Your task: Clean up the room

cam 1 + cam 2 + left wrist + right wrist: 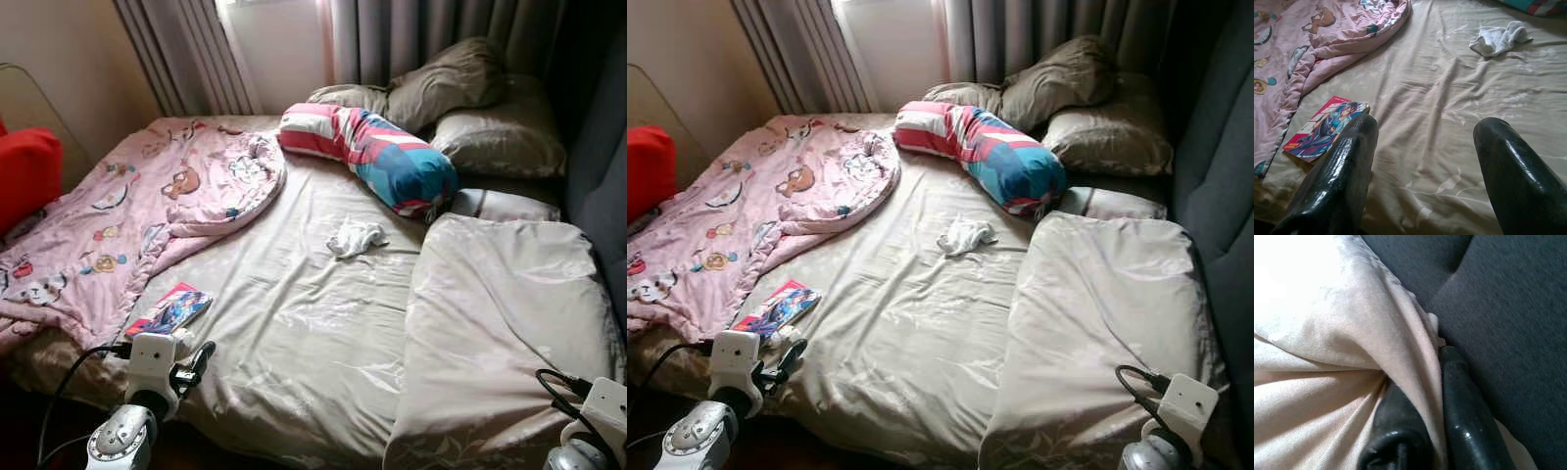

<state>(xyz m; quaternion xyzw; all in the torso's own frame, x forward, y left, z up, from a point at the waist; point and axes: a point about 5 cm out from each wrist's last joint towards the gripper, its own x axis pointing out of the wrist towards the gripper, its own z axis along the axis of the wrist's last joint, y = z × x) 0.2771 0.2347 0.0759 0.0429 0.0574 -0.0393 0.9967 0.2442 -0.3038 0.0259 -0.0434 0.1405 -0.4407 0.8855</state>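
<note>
While the right gripper [1425, 396] pinches a fold of the beige duvet [500, 313] beside the grey headboard [1215, 196], the left gripper [1420, 171] hovers spread over the bed sheet [294, 294], near one book [171, 311]. One white cloth [355, 237] lies mid-bed; one pink blanket [127, 215], one striped bolster [377, 152].

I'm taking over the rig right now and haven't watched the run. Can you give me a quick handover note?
Left gripper: open, empty, low over the bed's near edge beside the comic book.
Right gripper: shut on the beige duvet, pinching a fold near the dark headboard.
Also on the bed: white cloth mid-sheet, pink blanket crumpled on the left, striped bolster and pillows by the headboard.
Done: nothing looks tidied yet.
Left: spread the duvet, fold the pink blanket, remove book and cloth.
</note>
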